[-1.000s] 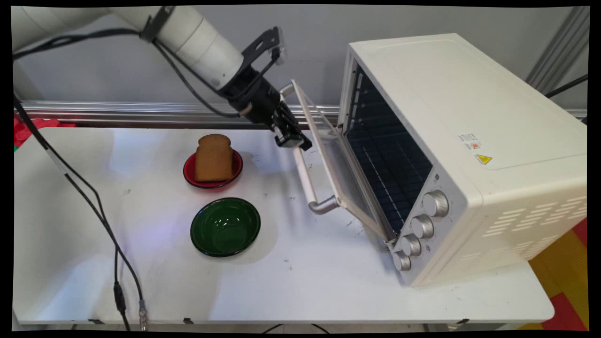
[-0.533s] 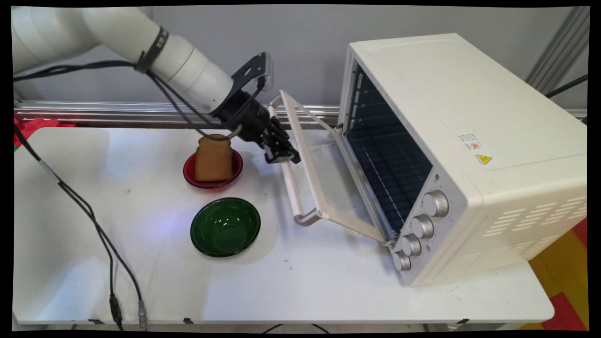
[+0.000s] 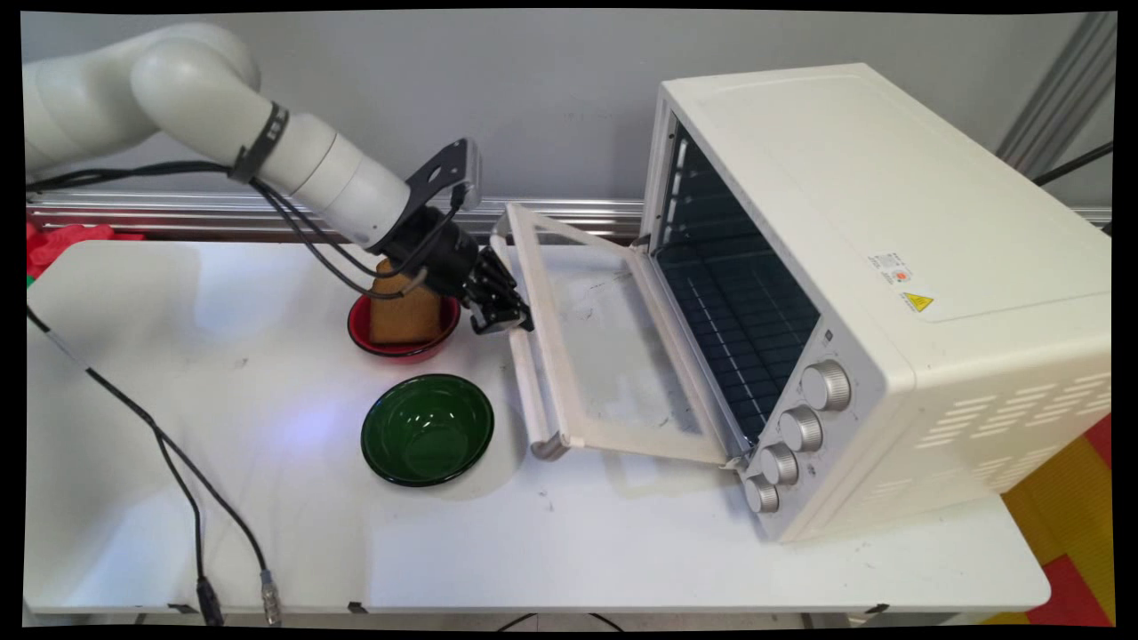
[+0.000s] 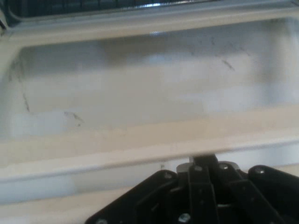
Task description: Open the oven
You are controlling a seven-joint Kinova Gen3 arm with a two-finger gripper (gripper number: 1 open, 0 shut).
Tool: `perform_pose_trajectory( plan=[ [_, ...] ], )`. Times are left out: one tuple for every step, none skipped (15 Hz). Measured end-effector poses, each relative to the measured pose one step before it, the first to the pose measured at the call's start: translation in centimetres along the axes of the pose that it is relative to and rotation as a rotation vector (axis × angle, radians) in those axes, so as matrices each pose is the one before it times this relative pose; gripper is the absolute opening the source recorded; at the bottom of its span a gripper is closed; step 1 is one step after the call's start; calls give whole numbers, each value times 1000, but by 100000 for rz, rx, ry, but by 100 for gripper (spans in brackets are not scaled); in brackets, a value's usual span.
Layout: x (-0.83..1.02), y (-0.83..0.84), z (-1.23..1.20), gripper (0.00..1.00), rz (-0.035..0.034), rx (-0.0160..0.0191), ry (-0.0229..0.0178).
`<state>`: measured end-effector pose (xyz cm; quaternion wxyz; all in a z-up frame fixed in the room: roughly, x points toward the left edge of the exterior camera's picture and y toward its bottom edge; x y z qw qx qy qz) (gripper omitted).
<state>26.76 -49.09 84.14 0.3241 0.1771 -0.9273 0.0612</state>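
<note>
My black gripper [image 3: 507, 317] is shut on the pale handle bar [image 3: 528, 391] of the white toaster oven's [image 3: 889, 267] door, near the bar's middle. The glass door [image 3: 613, 364] hangs open, almost flat over the table, and the dark wire rack inside [image 3: 738, 311] shows. In the hand view the gripper [image 4: 203, 161] meets the handle [image 4: 93, 161], with the door's glass [image 4: 140, 88] beyond it. Just left of the gripper, a slice of brown bread [image 3: 404, 313] stands in a red bowl [image 3: 402, 348], partly hidden by the wrist.
An empty green bowl [image 3: 427, 429] sits near the handle's front end. Several knobs [image 3: 800, 428] line the oven's front corner. Black cables [image 3: 178, 462] trail over the table's left side. A metal rail [image 3: 178, 213] runs along the wall.
The gripper has swung down and to the left with the handle, bringing the door from half open to nearly flat. The wrist now covers the top of the bread.
</note>
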Motion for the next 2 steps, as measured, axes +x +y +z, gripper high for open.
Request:
perform_pose_trajectory(
  plan=[
    [-541,24,107,0,-1232,75,33],
    [-412,23,60,0,-996,63,103]
  ],
)
